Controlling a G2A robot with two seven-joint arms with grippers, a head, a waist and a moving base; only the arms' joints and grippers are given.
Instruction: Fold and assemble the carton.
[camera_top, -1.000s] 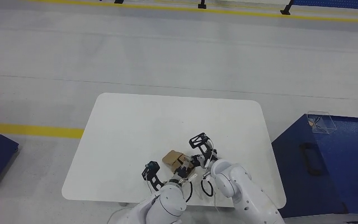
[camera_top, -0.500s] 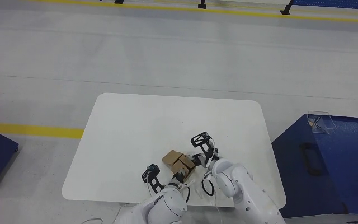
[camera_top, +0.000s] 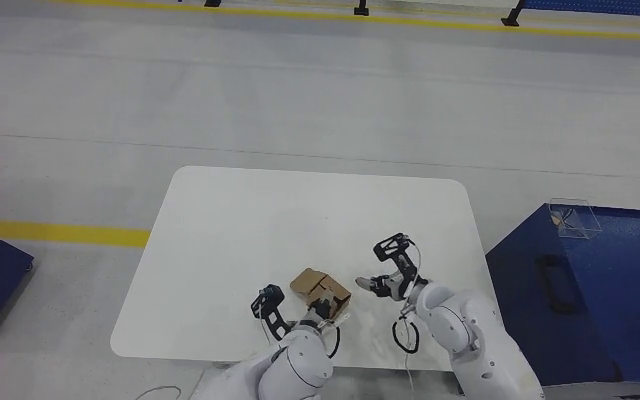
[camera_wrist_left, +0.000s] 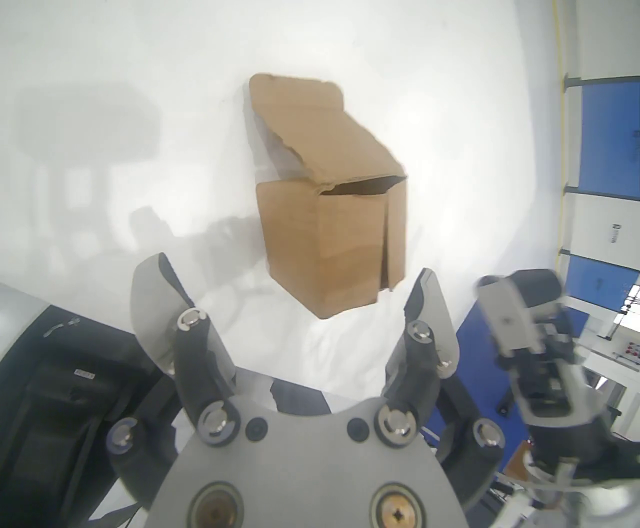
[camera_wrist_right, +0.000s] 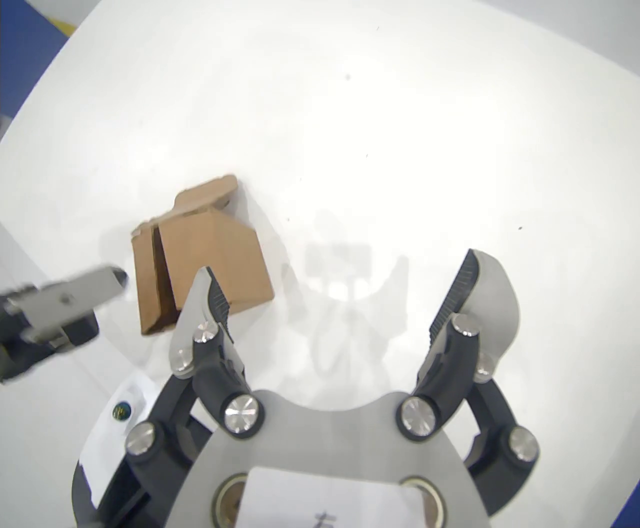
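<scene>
A small brown carton (camera_top: 321, 287) stands on the white table (camera_top: 300, 210) near its front edge. One flap juts out flat behind it, and a dark gap shows under its top panel (camera_wrist_left: 330, 235). My left gripper (camera_wrist_left: 287, 270) hovers open just in front of the carton, without touching it. My right gripper (camera_wrist_right: 340, 265) is open and holds nothing. It sits to the right of the carton (camera_wrist_right: 210, 250), a short way off. In the top view the left gripper (camera_top: 318, 318) is at the carton's near side and the right gripper (camera_top: 370, 286) is beside it.
A blue cabinet (camera_top: 560, 290) stands past the table's right edge with a clear container (camera_top: 573, 215) on top. The table's back and left parts are bare white surface. The carton sits close to the front edge.
The right gripper has drawn away to the right. The left gripper has barely moved. The carton stays put.
</scene>
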